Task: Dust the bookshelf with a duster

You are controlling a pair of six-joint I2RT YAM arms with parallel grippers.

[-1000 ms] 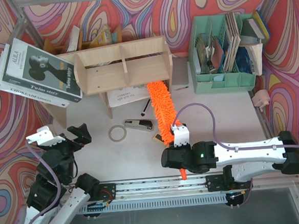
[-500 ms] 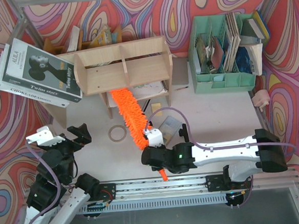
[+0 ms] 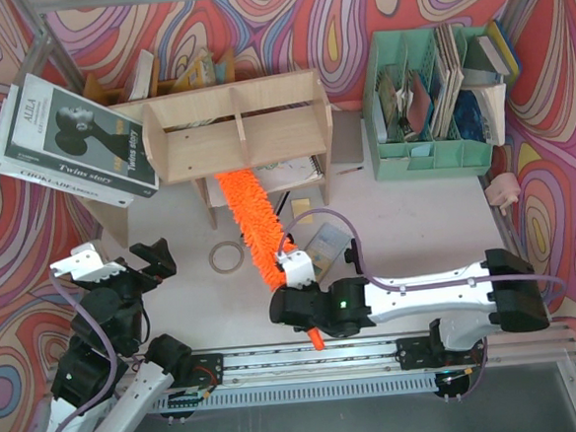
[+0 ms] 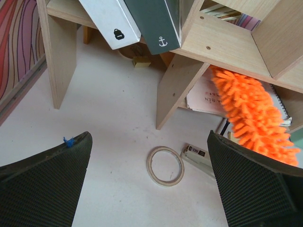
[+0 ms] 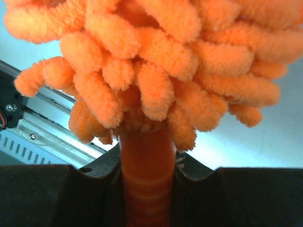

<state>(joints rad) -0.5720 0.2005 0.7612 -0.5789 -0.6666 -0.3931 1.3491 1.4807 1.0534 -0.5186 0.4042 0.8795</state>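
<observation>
Sweeps duster (image 3: 252, 219) from bookshelf (image 3: 232, 126) right end to beneath its middle, handle clamped in right gripper (image 3: 297, 278). Keeps left gripper (image 3: 120, 259) wide, idle. Likely leaves bookshelf left end pending.

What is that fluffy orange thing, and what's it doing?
It's the duster: a long head of bright orange, soft, wormy-looking strands on a thin orange plastic handle. The right gripper is shut on the handle. It slants over the table, its far tip poking under the lower board of the bookshelf, over some papers.
</observation>
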